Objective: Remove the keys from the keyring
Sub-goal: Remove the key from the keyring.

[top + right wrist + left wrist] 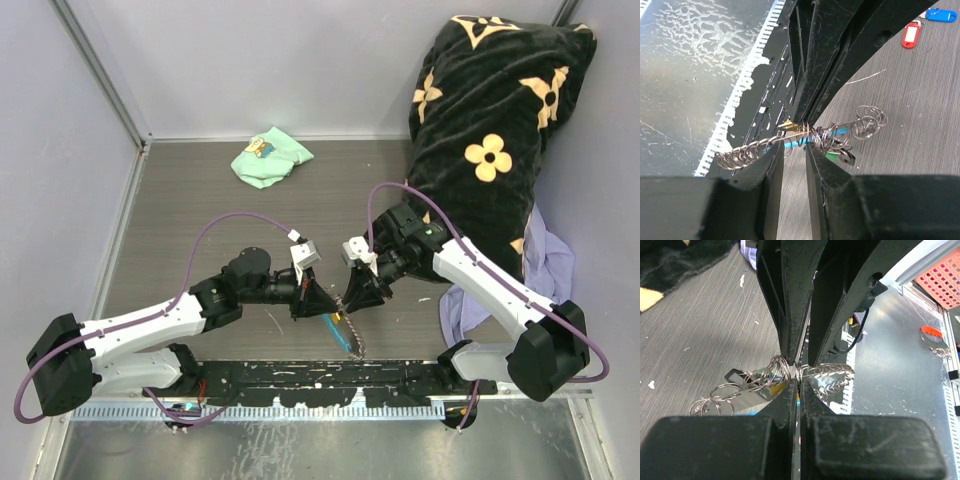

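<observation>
The keyring (816, 134), a tangle of silvery rings, hangs between both grippers above the table's near edge. Its grey chain (832, 371) trails to one side, and its sky-blue fob (340, 333) hangs below. My left gripper (799, 378) is shut on the keyring where ring and chain meet. My right gripper (795, 146) faces it tip to tip. Its fingers stand apart with the ring strand crossing just above the tips. Green (833, 155) and yellowish (787, 125) tags of keys show among the rings. A red-tagged key (910, 35) and a blue-tagged key (940, 15) lie loose on the table.
A mint-green cloth (270, 158) lies at the back. A black flowered blanket (490, 120) and a lavender cloth (548, 268) fill the right side. An orange-red tag with a small ring (932, 332) lies on the metal shelf, near a red basket (941, 280).
</observation>
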You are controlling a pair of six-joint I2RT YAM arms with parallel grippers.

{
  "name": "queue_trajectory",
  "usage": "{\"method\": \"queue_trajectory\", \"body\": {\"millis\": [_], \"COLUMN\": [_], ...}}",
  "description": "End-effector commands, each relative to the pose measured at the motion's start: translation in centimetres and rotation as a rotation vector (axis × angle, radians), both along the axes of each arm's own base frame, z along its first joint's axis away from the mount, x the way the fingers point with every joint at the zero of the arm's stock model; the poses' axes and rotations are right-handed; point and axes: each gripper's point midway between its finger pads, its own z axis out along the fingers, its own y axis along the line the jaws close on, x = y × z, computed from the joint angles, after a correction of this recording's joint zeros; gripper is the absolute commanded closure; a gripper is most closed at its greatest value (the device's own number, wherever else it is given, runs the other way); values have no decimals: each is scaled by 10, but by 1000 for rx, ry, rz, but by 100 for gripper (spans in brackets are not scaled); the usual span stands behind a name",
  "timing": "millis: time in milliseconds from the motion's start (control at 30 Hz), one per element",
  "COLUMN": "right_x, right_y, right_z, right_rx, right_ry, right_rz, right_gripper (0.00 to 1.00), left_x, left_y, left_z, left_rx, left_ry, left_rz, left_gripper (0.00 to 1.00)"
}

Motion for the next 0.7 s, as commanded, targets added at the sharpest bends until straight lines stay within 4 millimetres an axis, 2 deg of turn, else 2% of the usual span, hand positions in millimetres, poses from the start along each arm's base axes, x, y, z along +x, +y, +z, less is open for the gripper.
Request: {"method": "queue_trajectory", "body": {"millis": [0, 167, 467, 567, 667], "right_x": [0, 0, 1, 1, 0], "right_y": [9, 12, 13, 13, 12], "right_z": [10, 7, 9, 8, 9], "right_rx": [44, 32, 31, 30, 31], "right_ry": [14, 23, 25, 25, 21], "right_rz": [11, 8, 2, 2, 5], "right_gripper": [69, 70, 78, 83, 94], "left_x": [5, 5, 3, 2, 3], "left_y": [-10, -12, -13, -12, -11], "left_z": [46, 46, 45, 44, 44], "left_rx": [-120, -116, -100, -89, -80], "left_ry": [-75, -71, -66, -68, -72], "left_rz": [-22, -28, -43, -50, -51], "left_gripper": [100, 100, 100, 100, 100]}}
